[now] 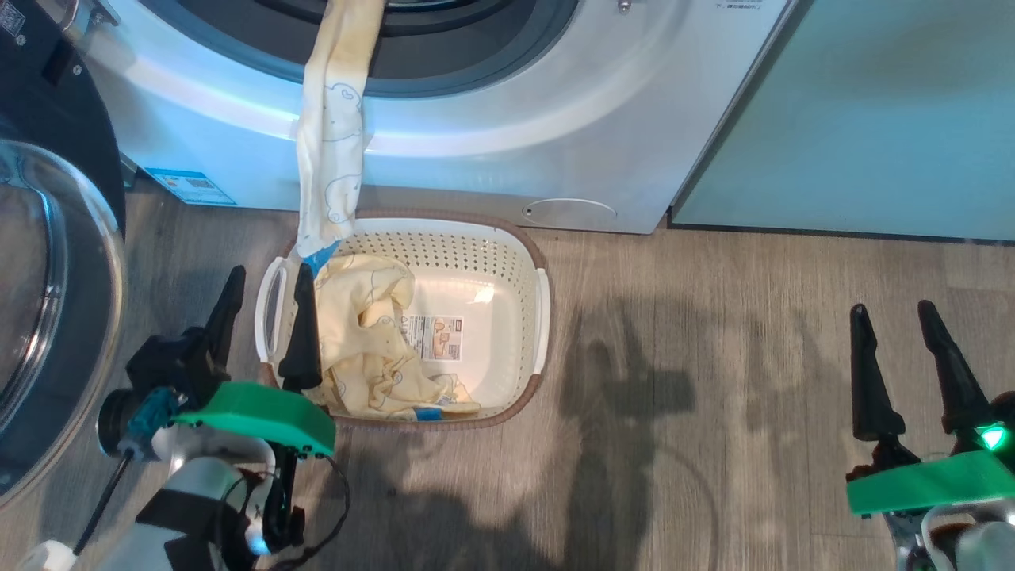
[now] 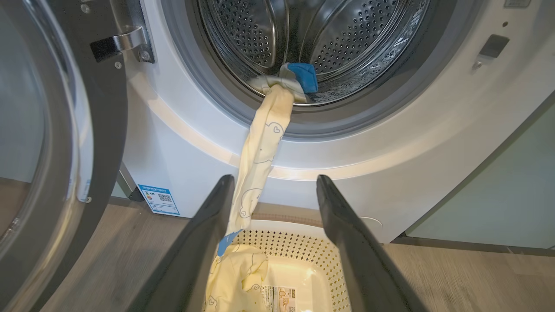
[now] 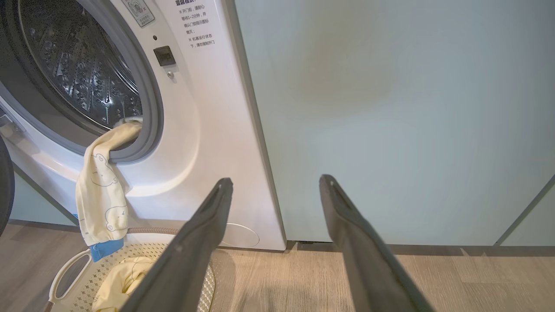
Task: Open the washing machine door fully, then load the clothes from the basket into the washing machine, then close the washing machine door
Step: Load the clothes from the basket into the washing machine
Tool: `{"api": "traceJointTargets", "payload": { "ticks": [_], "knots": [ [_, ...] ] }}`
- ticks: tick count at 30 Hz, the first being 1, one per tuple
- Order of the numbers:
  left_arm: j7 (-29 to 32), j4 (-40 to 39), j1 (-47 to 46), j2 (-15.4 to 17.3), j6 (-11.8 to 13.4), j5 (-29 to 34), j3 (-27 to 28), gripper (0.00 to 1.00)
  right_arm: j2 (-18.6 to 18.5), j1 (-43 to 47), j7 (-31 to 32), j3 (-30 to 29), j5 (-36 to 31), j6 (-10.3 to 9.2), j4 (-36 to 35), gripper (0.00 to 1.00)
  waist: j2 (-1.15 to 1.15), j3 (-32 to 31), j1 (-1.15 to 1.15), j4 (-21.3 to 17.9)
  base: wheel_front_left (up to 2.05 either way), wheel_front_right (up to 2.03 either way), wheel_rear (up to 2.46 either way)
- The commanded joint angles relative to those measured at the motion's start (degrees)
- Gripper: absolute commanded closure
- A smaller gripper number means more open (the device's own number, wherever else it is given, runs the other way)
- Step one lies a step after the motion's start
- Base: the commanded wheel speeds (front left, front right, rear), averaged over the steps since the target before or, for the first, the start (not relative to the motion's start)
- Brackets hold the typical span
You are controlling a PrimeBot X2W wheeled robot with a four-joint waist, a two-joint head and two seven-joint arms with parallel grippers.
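Note:
The washing machine (image 1: 555, 119) stands with its door (image 1: 47, 317) swung open at the left. A pale yellow garment (image 1: 331, 135) hangs from the drum opening (image 2: 312, 52) over the gasket, its blue cuff reaching the basket. The cream basket (image 1: 507, 246) sits on the floor before the machine, with more yellow clothes (image 1: 373, 341) in its left half. My left gripper (image 1: 266, 281) hovers open over the basket's left handle, nothing between its fingers. My right gripper (image 1: 896, 317) stands open over the floor, far right of the basket.
Pale green cabinet doors (image 1: 872, 111) stand right of the machine. Wood floor (image 1: 714, 357) stretches between the basket and my right gripper. The open door's glass dome (image 2: 26, 130) reaches out at the left, close to my left arm.

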Motion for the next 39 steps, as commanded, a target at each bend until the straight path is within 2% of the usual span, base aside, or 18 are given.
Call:
{"api": "traceJointTargets", "payload": {
  "ticks": [1,9,18,29,39],
  "knots": [
    [-0.33,-1.41,-1.02,0.9,-0.06,0.58,2.73,0.0,-0.87,0.47,-0.38,1.01,-0.42,0.05,-1.67,0.0,0.0,0.07,0.0,0.0,0.0,0.0,0.0],
    [-0.06,0.63,-2.99,1.12,-1.33,-0.07,2.76,0.0,-0.87,-0.39,-0.38,1.49,0.07,0.05,-2.11,0.0,0.0,2.34,0.0,-0.57,0.0,0.0,0.0],
    [1.33,7.21,-8.97,3.1,-5.98,-2.75,3.57,0.0,-0.87,-2.45,-0.38,1.95,1.45,0.05,-2.25,0.0,0.0,7.93,0.0,-2.54,0.0,0.0,0.0],
    [9.51,18.3,-17.24,6.37,-12.54,-8.98,4.73,0.0,-0.87,-5.12,-0.38,2.6,3.5,0.05,-2.98,0.0,0.0,15.42,0.0,-5.32,0.0,0.0,0.0],
    [16.99,24.58,-25.25,11.49,-15.35,-11.56,5.96,0.0,-0.87,-7.14,-0.38,3.31,5.14,0.05,-3.12,0.0,0.0,20.25,0.0,-7.39,0.0,0.0,0.0]
  ]
}}
